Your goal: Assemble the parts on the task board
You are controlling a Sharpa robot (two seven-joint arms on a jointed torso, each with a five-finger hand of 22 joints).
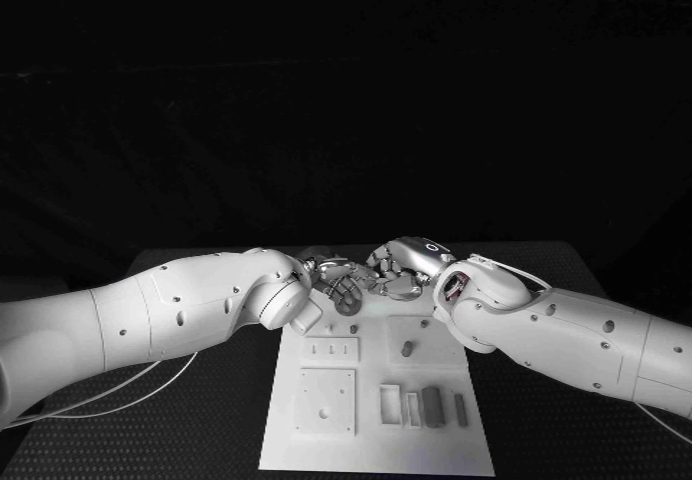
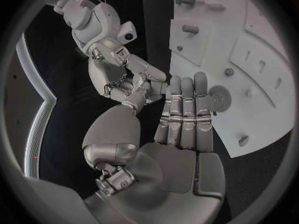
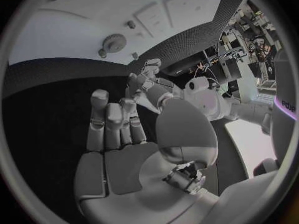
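We see both hands meeting over the far end of the board [image 1: 433, 455], which lies lengthwise down the middle of the black surface [image 1: 577, 440].

The left hand [image 1: 335, 283] comes in from the left side. In its wrist view its fingers [image 2: 185, 112] lie straight and side by side, held flat above the board's edge, with a small pale piece between them and the thumb. A gear [image 2: 218, 97] sits on the board just past those fingertips; we cannot tell whether they touch it.

The right hand [image 1: 405, 265] comes in from the right side and sits just beside the left hand, nearly touching it. In its wrist view the fingers [image 3: 115, 124] stand upright and slightly apart, the thumb off to one side, and the small pale piece is held. The same gear [image 3: 115, 42] shows there on the board, well apart from this hand.

On the near half of the board we see a square plate [image 1: 326, 400] with a hole, a smaller plate [image 1: 333, 350] with slots beyond it, and a row of upright blocks [image 1: 430, 406] to the right. A short peg [image 1: 408, 349] stands between the blocks and the hands. The parts look grey.
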